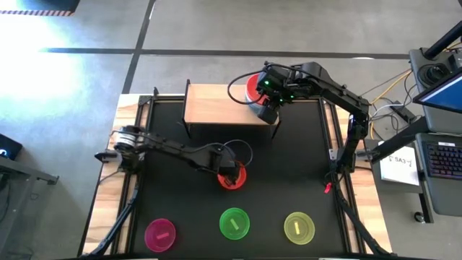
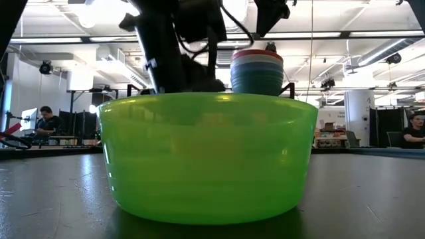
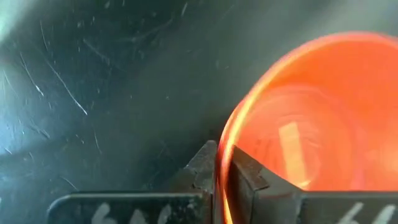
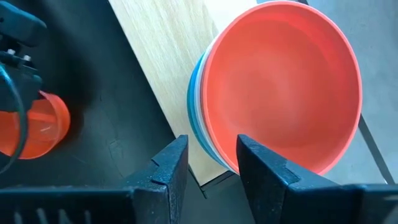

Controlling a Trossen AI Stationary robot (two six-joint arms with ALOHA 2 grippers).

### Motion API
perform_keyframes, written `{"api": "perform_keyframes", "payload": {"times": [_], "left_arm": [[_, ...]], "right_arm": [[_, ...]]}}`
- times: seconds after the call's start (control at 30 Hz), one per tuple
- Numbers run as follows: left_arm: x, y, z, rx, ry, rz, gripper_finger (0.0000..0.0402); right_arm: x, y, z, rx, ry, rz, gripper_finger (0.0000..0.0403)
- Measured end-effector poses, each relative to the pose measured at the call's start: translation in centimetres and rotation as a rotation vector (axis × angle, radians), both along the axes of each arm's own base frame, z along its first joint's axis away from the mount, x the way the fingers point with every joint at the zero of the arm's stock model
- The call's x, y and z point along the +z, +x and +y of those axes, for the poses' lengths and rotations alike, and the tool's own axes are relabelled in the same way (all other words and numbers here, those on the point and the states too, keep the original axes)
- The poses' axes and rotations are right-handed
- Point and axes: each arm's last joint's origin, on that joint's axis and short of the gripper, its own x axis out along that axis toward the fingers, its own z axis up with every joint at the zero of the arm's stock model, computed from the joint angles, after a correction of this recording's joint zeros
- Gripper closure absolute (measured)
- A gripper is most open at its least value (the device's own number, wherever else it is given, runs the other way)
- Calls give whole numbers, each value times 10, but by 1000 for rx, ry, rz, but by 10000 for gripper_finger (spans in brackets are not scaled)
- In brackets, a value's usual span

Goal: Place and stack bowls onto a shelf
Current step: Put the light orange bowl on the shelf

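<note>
A small orange-red bowl stands upright on the black mat near the table's middle, and my left gripper is shut on its rim. On the right end of the light-wood shelf sits a stack of larger bowls: red on top, white and blue-toned ones under it. My right gripper hovers open above the stack's near side, touching nothing. Magenta, green and yellow-green bowls rest in a row by the near edge. My left gripper pinches the orange-red bowl's rim on its left side, one finger inside the bowl and the other outside. The fingers come from above, slanting down from the table's left. The bowl sits upright, its base on the mat as far as shows.
The shelf's left half is bare wood. The green bowl fills the low view, with the stack behind it. Cables and a keyboard lie off the table's right side. People sit far back in the room.
</note>
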Motion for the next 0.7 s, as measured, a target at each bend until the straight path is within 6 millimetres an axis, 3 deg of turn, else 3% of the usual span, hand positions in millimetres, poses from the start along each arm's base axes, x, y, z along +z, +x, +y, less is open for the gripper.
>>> {"api": "perform_keyframes", "payload": {"times": [0.17,0.4,0.57,0.7], "left_arm": [[27,-6,3,-56,8,-51,400],[84,-30,19,-111,100,-129,401],[120,-55,46,-60,204,-165,401],[138,-67,84,29,245,-213,401]], "right_arm": [[0,0,0,1,-1,1,280],[1,2,0,20,-13,-8,280],[2,3,-1,50,-33,-16,280],[1,3,-1,57,-36,-14,280]]}}
